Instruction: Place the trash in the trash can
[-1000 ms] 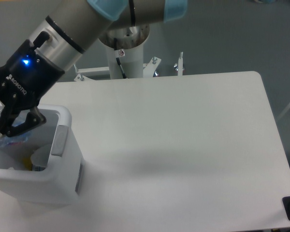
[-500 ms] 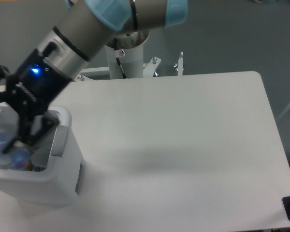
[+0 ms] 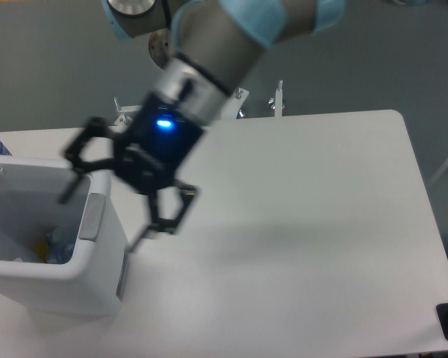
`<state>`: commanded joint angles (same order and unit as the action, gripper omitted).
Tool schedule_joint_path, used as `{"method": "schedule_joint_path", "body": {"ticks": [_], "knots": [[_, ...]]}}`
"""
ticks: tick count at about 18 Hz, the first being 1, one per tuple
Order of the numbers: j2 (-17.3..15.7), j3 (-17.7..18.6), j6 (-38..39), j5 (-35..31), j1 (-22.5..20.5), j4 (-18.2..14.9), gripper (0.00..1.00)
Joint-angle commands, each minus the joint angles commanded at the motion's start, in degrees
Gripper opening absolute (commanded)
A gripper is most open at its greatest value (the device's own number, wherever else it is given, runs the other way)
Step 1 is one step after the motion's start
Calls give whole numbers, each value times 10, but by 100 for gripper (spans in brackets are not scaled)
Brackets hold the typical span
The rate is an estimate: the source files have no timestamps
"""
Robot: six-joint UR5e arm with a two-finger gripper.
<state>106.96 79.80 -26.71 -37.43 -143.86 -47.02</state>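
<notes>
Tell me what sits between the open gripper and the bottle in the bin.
In the camera view, only the trash can's rim and grey panel separate the gripper from the bottle.

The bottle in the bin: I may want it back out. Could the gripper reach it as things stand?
Probably yes. The gripper hangs open beside the trash can, whose top is uncovered, and the bottle lies visible inside near the wall.

Nothing readable showed anywhere. The claw [image 3: 104,216] was motion-blurred, so any lettering on its black body was lost, and the trash can [image 3: 97,257] bore no legible label.
</notes>
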Motion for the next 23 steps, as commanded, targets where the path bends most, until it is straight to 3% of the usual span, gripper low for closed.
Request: {"method": "schedule_joint_path", "body": {"ticks": [5,13,17,23], "knots": [[18,45,-102,-68,-40,-1,100],[53,43,-177,-136,-73,-3,100],[60,42,-179,-272,-64,-10,100],[75,21,-202,-369,-49,-23,100]]}}
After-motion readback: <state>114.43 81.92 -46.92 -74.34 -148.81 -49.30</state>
